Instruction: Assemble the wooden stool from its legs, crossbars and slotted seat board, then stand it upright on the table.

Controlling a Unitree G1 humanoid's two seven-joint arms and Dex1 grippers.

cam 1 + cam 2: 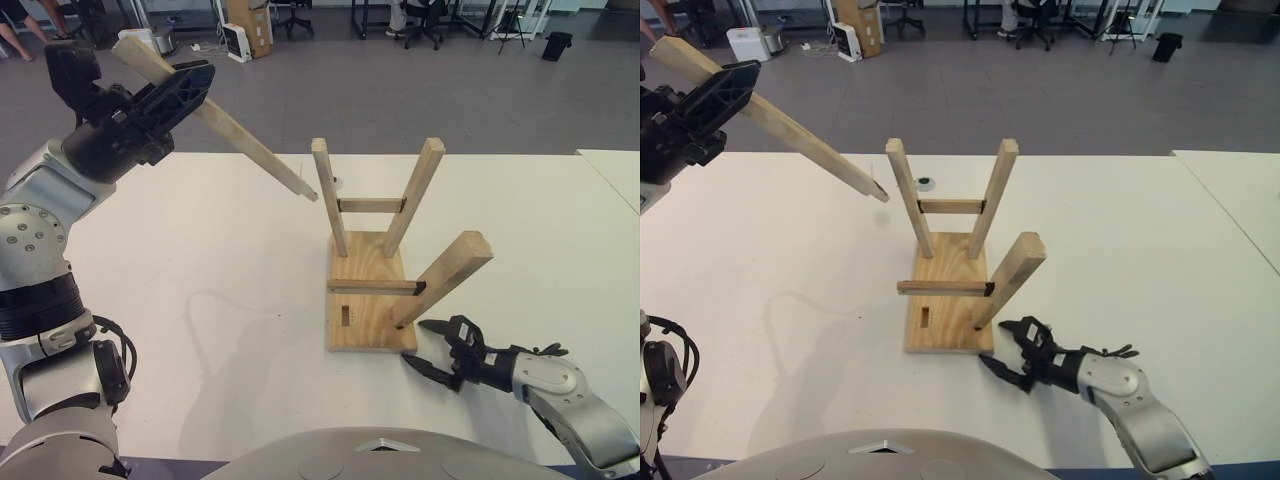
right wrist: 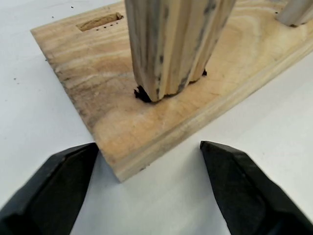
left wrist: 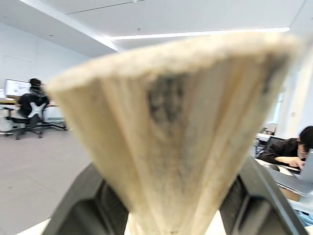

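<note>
The slotted seat board (image 1: pixel 366 300) lies flat on the white table (image 1: pixel 200 260). Two legs (image 1: pixel 328 195) stand at its far end, joined by a crossbar (image 1: pixel 371 205). A third leg (image 1: pixel 445 275) leans from the near right corner, and a second crossbar (image 1: pixel 372 287) runs from it toward the near left. An empty slot (image 1: pixel 345 317) shows at the near left. My left gripper (image 1: pixel 160 105) is shut on the fourth leg (image 1: pixel 240 145), held high left of the stool, tip pointing at it. My right gripper (image 1: pixel 432 349) stands open just before the board's near right corner (image 2: pixel 122 169).
A small dark round object (image 1: pixel 925 182) lies on the table behind the stool. A second white table (image 1: pixel 615 175) stands at the right. Office chairs and boxes stand on the grey floor far behind.
</note>
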